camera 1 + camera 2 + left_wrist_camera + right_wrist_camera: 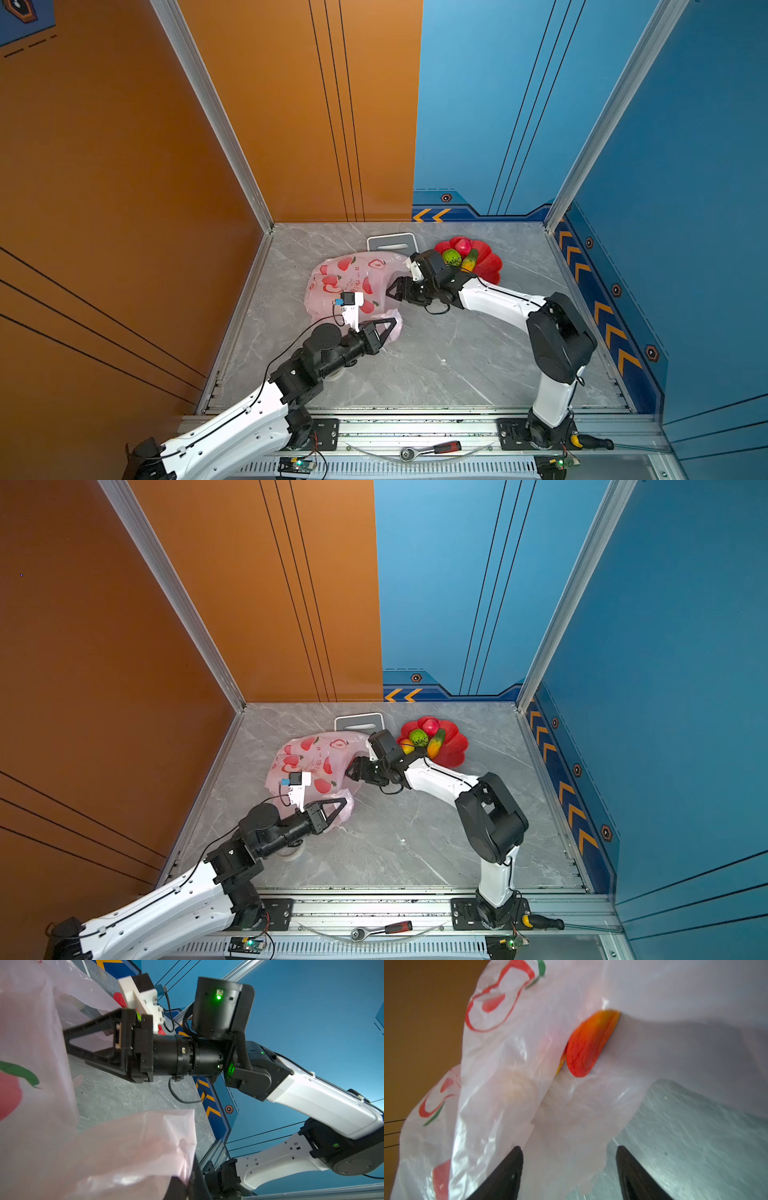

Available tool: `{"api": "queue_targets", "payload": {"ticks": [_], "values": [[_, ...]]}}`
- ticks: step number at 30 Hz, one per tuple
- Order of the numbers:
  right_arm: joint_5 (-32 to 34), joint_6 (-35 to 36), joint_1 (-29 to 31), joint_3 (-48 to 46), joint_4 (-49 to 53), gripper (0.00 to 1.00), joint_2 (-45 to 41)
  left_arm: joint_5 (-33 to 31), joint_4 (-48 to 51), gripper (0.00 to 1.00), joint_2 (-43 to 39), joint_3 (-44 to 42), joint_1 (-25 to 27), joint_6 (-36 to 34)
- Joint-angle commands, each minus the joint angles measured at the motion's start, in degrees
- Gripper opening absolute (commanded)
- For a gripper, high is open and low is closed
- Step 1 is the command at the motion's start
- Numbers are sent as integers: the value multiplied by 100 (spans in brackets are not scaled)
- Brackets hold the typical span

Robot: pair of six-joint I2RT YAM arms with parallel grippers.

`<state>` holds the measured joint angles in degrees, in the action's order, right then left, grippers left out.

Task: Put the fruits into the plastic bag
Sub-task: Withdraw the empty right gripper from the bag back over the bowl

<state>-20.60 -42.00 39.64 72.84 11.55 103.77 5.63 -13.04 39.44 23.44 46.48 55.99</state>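
Plastic bag (353, 278) is lying crumpled on the counter (457, 357), left of centre in both top views. Left claw (394, 323) is sitting at the bag's 5 o'clock corner, clenched on a fold of its pink film; the left wrist view is showing that film bunched over a finger. Right claw (388, 291) is reaching in at the bag's 3 o'clock side, released and gripping nothing. In the right wrist view its fingers (508, 1174) are standing apart with bag film just ahead. An orange-red fruit (589, 1043) is lying inside the bag. Other fruits (419, 737) are sitting in the red dish (492, 266) at the bag's 2 o'clock: green fruit (451, 257), pink-red fruit (462, 246), yellow-green fruit (470, 261), small yellow-red fruit (406, 746). Grey-white box (392, 242) is sitting at the bag's 12 o'clock; touching or not, cannot tell.
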Motion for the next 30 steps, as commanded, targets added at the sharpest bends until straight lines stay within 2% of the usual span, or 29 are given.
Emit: {"api": "queue_targets", "payload": {"ticks": [1, 8, 13, 16, 17, 19, 24, 30], "values": [[413, 489, 211, -245, 855, 72, -552, -145, 94, 0, -121, -101, 19, 18], [755, 824, 97, -471, 1557, 76, -1719, -228, 145, 0, -183, -177, 37, 31], [935, 1107, -699, -405, 1998, 82, -2431, -281, 276, 0, -184, -167, 29, 48], [862, 1174, -1406, -397, 2116, 84, -2685, -273, 275, 0, -141, -134, 28, 44], [788, 1183, -1661, -368, 2139, 85, -2727, -256, 272, 0, -115, -121, 28, 37], [674, 1210, -2081, -345, 2157, 100, -2761, -238, 275, 0, -75, -87, 31, 35], [527, 1352, -2812, -156, 2235, 100, -2584, -211, 267, 0, 52, -14, 34, 9], [553, 1361, -3163, 189, 2344, 100, -1884, -152, 160, 0, 219, 21, 37, 0]]}}
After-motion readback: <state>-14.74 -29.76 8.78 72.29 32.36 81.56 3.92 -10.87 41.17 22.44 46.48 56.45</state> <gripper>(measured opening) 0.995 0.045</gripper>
